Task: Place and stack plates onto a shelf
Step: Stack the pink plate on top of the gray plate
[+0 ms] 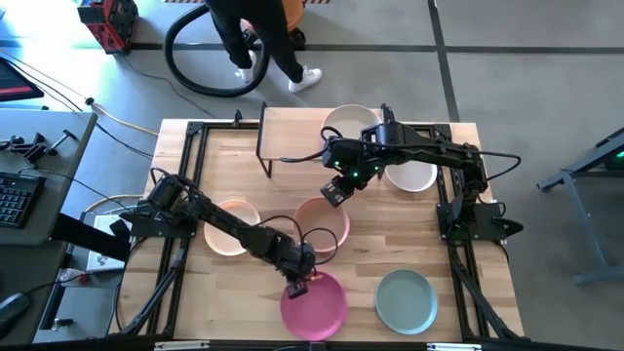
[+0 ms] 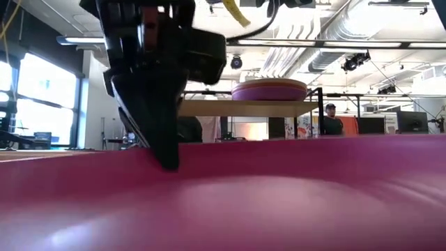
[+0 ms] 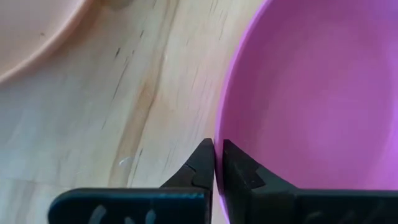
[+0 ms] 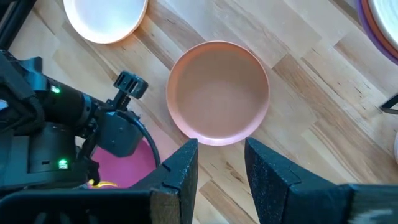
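- Sitting at the near table edge: magenta plate [image 1: 314,304]; left gripper [image 1: 300,283] clamped on its far rim, fingers [image 3: 205,163] pinched together over the edge, one inside the dish and one outside; rim thin enough that barely any gap is showing.
- Lying just right of it: pale teal plate [image 1: 406,300], untouched.
- Resting mid-table: tan-pink plate [image 1: 322,222], just beyond the left gripper; paler pink plate [image 1: 231,226] to its left, beside the left arm.
- Hovering above the tan-pink plate's far edge: right gripper [image 1: 335,191], jaws apart, holding nothing; fingers [image 4: 180,174] framing the table just short of that plate.
- Standing at the far edge: shelf [image 1: 292,125], already carrying a stack on its right half, white plate [image 1: 351,123] on top, purple and terracotta rims below in the low view; another white plate [image 1: 409,175] on the table under the right arm.
- Key relation, judging: shelf lying straight away from the gripped rim, nearly the whole table off; grip being on the plate's shelf-facing side, so lifting and carrying forward; right arm crossing that path and nearer the shelf; free left half of the shelf looking like the safer target.
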Robot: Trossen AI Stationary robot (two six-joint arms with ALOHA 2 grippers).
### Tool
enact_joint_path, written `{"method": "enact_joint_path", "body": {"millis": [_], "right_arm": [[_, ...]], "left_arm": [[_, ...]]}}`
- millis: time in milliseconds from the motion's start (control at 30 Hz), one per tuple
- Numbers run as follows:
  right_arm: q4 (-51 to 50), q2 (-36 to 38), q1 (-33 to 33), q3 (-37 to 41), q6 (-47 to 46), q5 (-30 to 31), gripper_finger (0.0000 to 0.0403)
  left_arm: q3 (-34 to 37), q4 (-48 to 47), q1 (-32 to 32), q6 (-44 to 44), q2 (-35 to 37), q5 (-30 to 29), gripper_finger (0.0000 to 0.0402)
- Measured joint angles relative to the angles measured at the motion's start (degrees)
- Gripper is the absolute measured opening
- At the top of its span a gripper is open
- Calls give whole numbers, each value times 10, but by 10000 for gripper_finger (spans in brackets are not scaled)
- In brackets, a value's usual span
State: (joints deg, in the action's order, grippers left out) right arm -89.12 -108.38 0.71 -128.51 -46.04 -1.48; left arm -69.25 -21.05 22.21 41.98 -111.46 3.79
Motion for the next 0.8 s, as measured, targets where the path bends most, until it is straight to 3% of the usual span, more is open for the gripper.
{"method": "enact_joint_path", "body": {"millis": [133,467,800], "right_arm": [[0,0,0,0,13,0,110],[0,0,23,0,61,29,110],[9,0,67,0,130,29,110]], "left_arm": [[0,-33,1,-21,26,-21,2],[1,-140,-6,-52,134,-137,1],[1,-251,-65,-82,246,-262,1]]}}
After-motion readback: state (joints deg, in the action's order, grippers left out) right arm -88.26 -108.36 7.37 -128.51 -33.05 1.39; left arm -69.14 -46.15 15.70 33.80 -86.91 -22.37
